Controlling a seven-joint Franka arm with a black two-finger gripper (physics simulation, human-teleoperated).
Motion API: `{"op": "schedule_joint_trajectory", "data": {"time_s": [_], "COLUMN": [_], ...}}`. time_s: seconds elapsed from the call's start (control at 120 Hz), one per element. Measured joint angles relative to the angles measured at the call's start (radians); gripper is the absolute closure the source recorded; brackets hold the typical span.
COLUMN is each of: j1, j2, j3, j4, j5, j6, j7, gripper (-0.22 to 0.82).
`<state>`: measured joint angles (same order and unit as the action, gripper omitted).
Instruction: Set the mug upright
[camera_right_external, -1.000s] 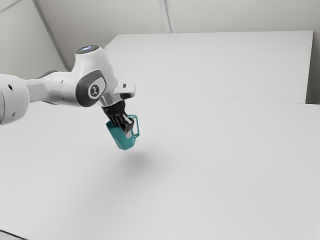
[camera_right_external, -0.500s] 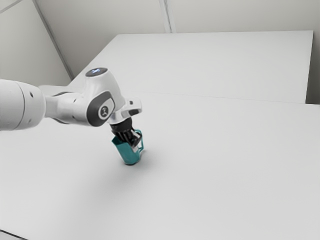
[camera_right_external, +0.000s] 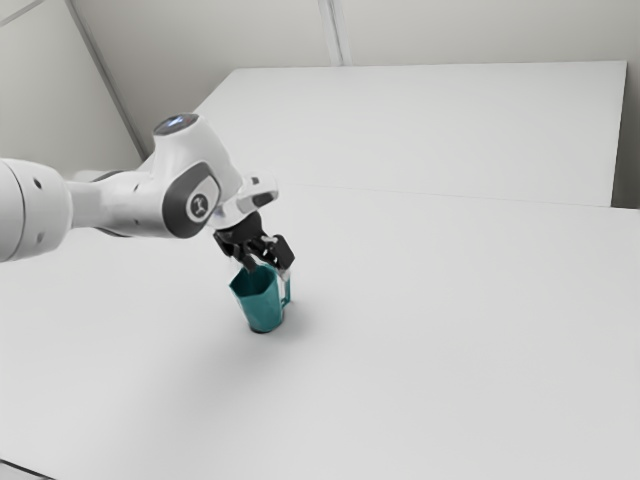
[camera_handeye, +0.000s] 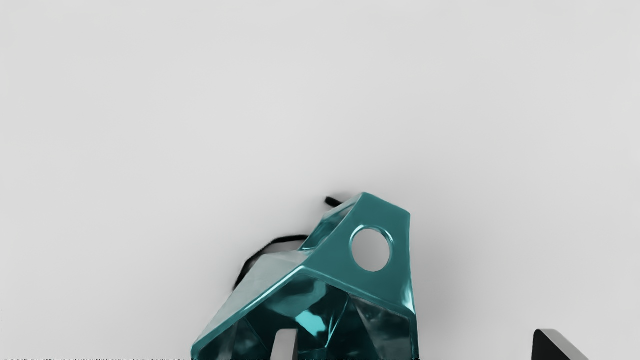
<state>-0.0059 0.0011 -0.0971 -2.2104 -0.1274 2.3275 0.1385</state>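
The glossy teal faceted mug with a handle (camera_right_external: 264, 306) is seated on the white worktop (camera_right_external: 450, 330), mouth upward, left of centre in the exterior view. The black fingers (camera_right_external: 283, 252) are spread wide; in the wrist view, one tip is seen over the mouth, the other outside the wall.

This looks like a plain, lab-like room: a white robot arm (camera_right_external: 130, 205) over a broad white tabletop (camera_right_external: 450, 340), with smooth pale grey walls (camera_right_external: 480, 30) behind.
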Motion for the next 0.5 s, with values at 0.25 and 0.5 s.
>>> {"op": "schedule_joint_trajectory", "data": {"time_s": [0.25, 0.5], "j1": [-0.034, -0.051], "j2": [-0.012, 0.002], "j3": [0.02, 0.036], "j4": [0.258, 0.466], "j5": [-0.025, 0.016], "j6": [-0.207, -0.442], "j7": [-0.006, -0.002], "gripper": [0.03, 0.01]}}
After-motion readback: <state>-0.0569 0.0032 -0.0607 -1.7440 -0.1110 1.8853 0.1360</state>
